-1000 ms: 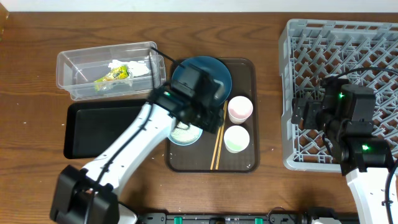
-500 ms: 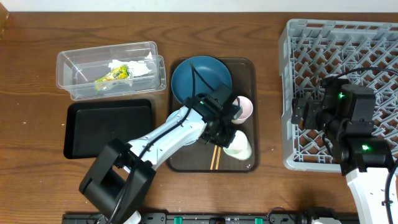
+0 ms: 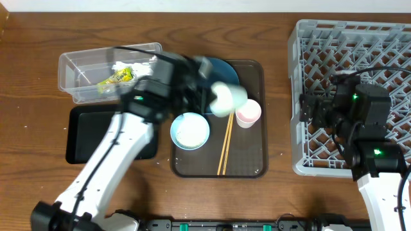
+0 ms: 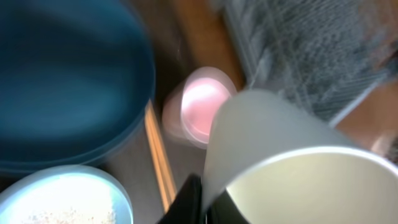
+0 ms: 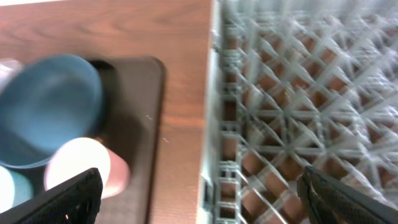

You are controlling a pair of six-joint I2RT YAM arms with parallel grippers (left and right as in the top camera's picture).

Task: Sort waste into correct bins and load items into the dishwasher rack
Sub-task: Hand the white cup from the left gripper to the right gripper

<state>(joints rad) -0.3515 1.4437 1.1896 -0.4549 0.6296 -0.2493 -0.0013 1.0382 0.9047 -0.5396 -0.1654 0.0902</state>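
Hard to see: the left arm is blurred in the overhead view. It covers part of the blue plate [image 3: 221, 69] and part of the black tray [image 3: 83, 125].
Left gripper [image 3: 209, 101]: clamped on the pale cup [image 3: 229, 98]. Both dark fingertips show at the rim.
Pale cup: smooth, tipped on its side, held above the brown tray [image 3: 250, 163], near the pink cup [image 3: 248, 113].
Right gripper [image 5: 202, 193]: fingers spread wide, holding nothing, above the rack's left edge.
Rack [image 3: 359, 45]: grey plastic lattice, cut off at the right.
Bowl [image 3: 190, 130]: light blue, with rice grains inside, beside the wooden chopsticks [image 3: 225, 144].
Clear tub [image 3: 77, 64]: holds the wrapper [image 3: 115, 78] and the tissue [image 3: 136, 67].
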